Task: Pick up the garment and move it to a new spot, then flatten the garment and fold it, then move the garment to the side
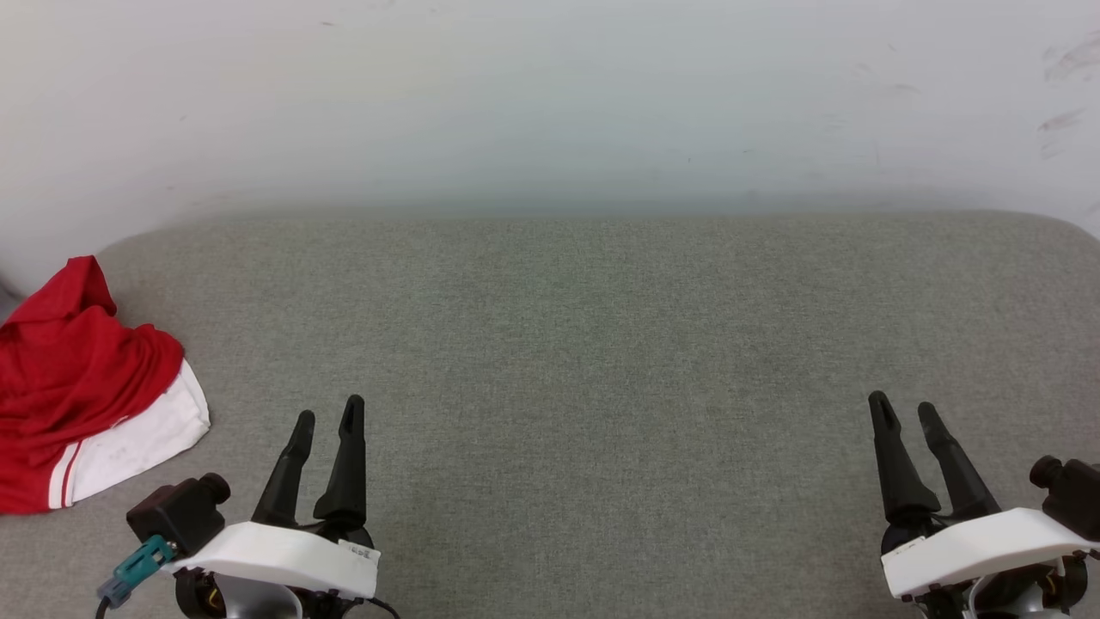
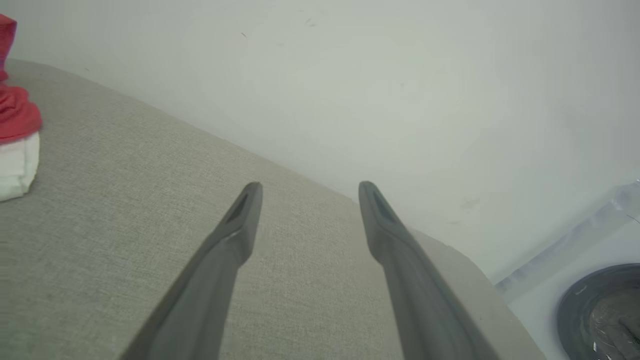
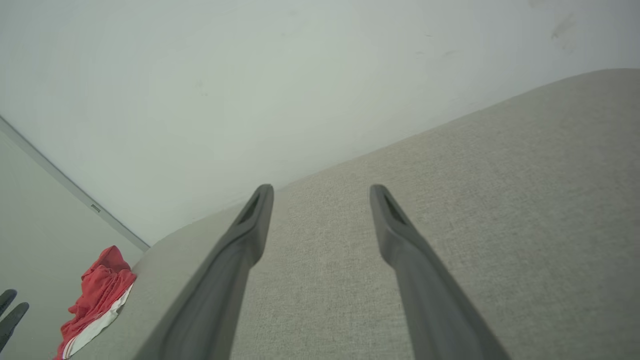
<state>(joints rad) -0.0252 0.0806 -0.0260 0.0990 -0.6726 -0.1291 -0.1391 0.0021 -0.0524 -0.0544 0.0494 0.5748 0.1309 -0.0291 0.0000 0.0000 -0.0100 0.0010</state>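
Observation:
The garment (image 1: 82, 387) lies bunched at the far left edge of the grey fabric surface (image 1: 584, 344), red with a white sleeve and red-and-white striped trim. A red and white corner of the garment (image 2: 15, 135) shows at the left edge of the left wrist view, and the garment (image 3: 97, 300) appears small at the lower left of the right wrist view. My left gripper (image 1: 328, 414) stands open just right of the garment, empty. Far to the right, my right gripper (image 1: 904, 408) is open and empty too. Both hover near the front edge.
A pale wall (image 1: 550, 94) rises directly behind the surface. In the left wrist view a dark round shape shows beyond the surface's end. The left gripper's fingertips (image 3: 10, 310) show at the lower left of the right wrist view.

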